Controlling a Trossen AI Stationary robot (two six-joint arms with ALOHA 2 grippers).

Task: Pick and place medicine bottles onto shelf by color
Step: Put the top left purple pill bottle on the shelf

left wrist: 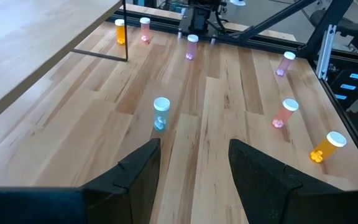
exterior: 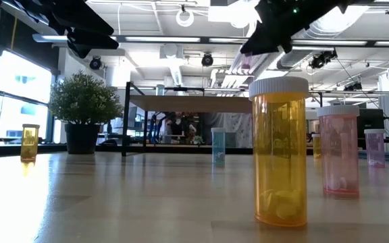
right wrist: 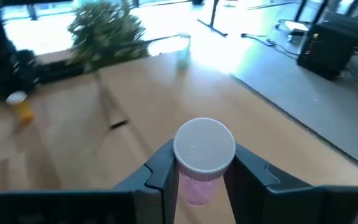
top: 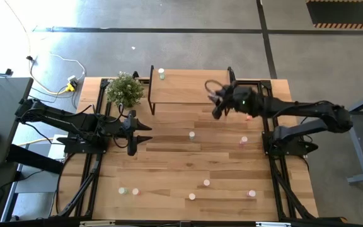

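My right gripper [right wrist: 201, 171] hovers over the right part of the light wood shelf [top: 188, 88], shut on a pink bottle with a white cap [right wrist: 204, 145]. A pale green bottle [top: 161, 74] stands upright on the shelf's far left corner. Several more bottles stand upright on their bases on the table: a pale green one [left wrist: 161, 112], pink ones [left wrist: 285, 112], an orange one [exterior: 280, 152] and a magenta one [exterior: 375, 147]. My left gripper [left wrist: 194, 168] is open above the table's left side [top: 140, 132], touching nothing. My right gripper pinches the pink bottle's body just under its cap [right wrist: 196, 186] between the two fingers [right wrist: 160, 174], one on each side. The fingers come from above, slanting toward the table's left. The bottle is lifted clear above the shelf top, its cap toward the wrist camera.
A potted plant [top: 125, 88] stands at the shelf's left end. The shelf's thin black legs [left wrist: 124, 31] drop to the table. Black frame rails [top: 276, 176] run along both table sides. The middle of the shelf top is bare wood.
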